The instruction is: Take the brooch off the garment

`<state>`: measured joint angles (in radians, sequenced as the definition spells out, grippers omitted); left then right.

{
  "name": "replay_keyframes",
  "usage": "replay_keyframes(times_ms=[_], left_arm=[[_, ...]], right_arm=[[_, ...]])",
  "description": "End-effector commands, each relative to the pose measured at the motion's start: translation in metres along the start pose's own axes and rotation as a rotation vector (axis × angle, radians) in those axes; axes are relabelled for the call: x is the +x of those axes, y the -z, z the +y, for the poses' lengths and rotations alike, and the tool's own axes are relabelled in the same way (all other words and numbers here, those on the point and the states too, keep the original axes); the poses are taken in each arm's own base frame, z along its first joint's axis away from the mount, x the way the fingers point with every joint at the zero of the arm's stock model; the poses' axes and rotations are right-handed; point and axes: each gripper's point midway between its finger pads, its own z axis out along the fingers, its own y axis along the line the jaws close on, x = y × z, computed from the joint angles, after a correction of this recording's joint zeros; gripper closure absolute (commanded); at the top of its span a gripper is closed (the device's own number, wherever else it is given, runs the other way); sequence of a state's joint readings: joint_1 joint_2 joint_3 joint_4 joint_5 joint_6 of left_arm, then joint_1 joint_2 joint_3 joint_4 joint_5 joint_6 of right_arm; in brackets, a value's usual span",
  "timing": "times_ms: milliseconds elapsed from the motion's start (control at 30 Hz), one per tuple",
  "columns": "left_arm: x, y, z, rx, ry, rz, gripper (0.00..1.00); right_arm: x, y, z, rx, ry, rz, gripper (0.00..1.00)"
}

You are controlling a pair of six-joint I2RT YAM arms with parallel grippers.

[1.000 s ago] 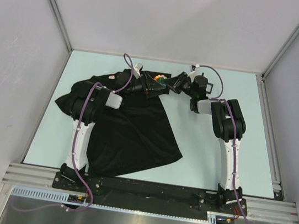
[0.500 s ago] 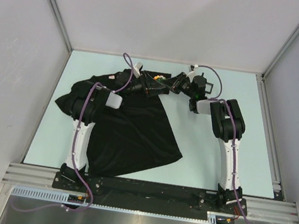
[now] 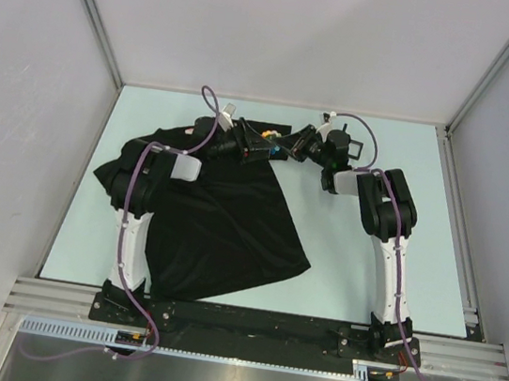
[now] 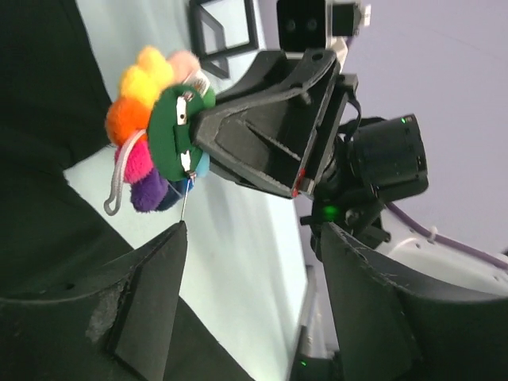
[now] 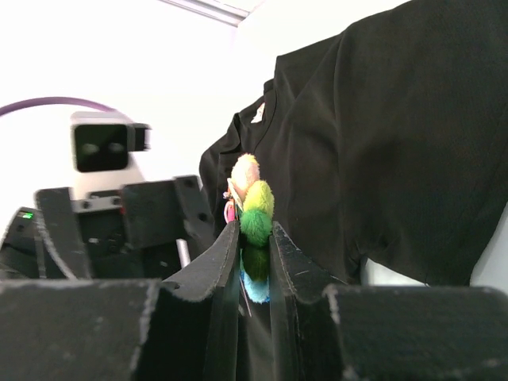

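R gripper [image 5: 255, 238] tight on brooch [image 5: 255, 213]

The left arm [image 3: 129, 239] and right arm [image 3: 391, 267] are built of white links and black joints — purple cables [image 4: 464, 242] are looped along them; the left pincer [image 4: 252, 230] is scuffed black.

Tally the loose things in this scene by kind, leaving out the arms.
garment: 1
brooch: 1
black square frame: 1
Total: 3
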<state>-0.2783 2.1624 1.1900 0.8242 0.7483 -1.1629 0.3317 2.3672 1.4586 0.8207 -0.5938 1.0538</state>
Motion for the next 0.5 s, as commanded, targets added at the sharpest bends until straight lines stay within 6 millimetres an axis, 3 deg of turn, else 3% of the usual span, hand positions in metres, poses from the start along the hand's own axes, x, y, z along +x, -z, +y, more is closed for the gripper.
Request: replay_keyframes(times_ms=[0, 67, 267, 467], left_arm=[[-0.021, 0.01, -0.008, -0.107, -0.15, -0.074, 0.27], [-0.017, 0.007, 0.001, -0.131, -0.136, -0.059, 0.23], [-0.009, -0.005, 0.002, -0.127, -0.117, -0.013, 0.2], [-0.004, -0.013, -0.009, -0.045, -0.111, 0.007, 0.2]], right_arm=[[-0.02, 0.005, 0.037, -0.063, 0.06, -0.048, 1.0], [-0.021, 0.006, 0.039, -0.068, 0.058, -0.052, 1.0], [-0.02, 0.005, 0.04, -0.074, 0.058, -0.05, 1.0], [-0.019, 0.005, 0.041, -0.076, 0.058, -0.049, 1.0]])
